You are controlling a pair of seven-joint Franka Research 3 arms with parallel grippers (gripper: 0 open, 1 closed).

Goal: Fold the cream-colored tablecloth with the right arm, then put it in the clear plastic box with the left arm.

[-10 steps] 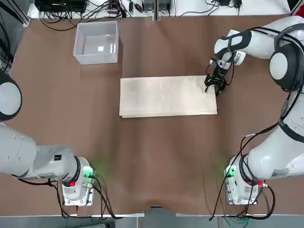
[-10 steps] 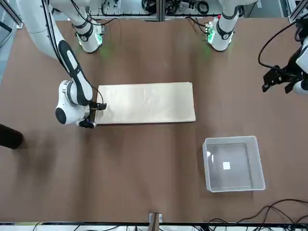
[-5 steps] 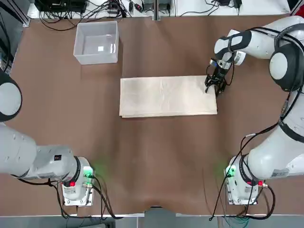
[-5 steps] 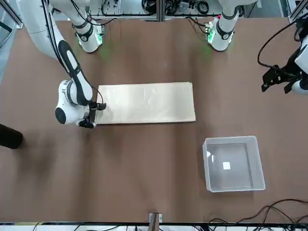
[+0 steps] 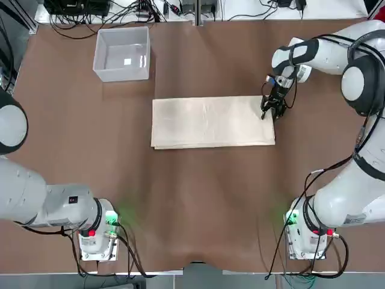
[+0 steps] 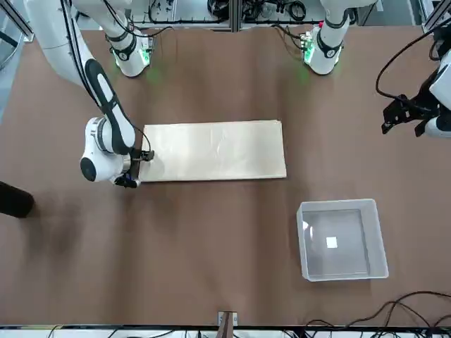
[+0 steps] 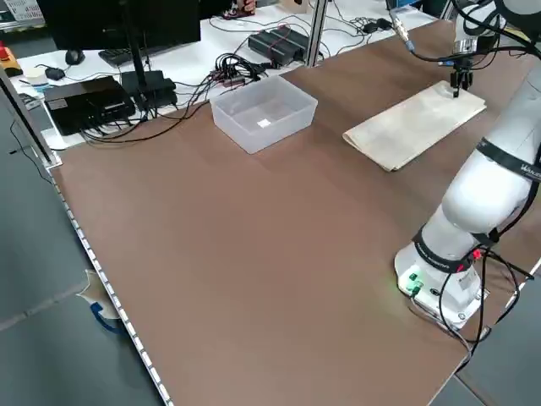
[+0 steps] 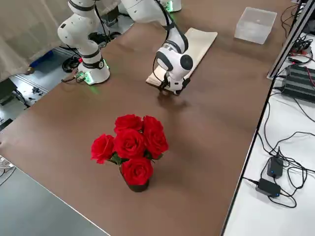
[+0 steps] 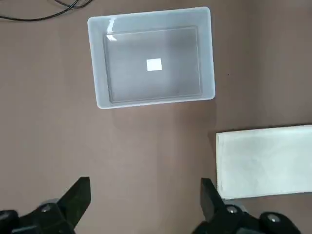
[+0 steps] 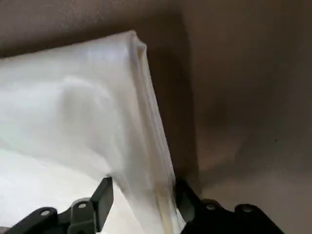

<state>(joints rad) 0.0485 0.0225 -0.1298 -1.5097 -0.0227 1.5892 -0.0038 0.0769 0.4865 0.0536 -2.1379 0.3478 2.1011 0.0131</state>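
Since approx. a sec ago, right gripper fingers are narrowing: they were spread wide over the cloth's far right corner and are now closing in around that edge. Arm itself isn't shifting. Wrist view shows one finger lying on top of the cloth and the other finger sitting at its outer edge, w/ the stacked layers between them; can't tell if they're gripping firmly yet.

Cream tablecloth is lying flat near the table's middle, already folded into a long rectangle, w/ layered edges showing along its near side in the top view. Nothing is lifting off the brown table.

Clear plastic box is sitting at the far left of the table, well apart from the cloth, w/ just a small white label showing on its bottom.

Left gripper is hanging high over the left side, looking down on the box and the cloth's left end, fingers spread wide, holding nothing.

Vase of red roses is standing on the table's right side, well apart from the cloth.
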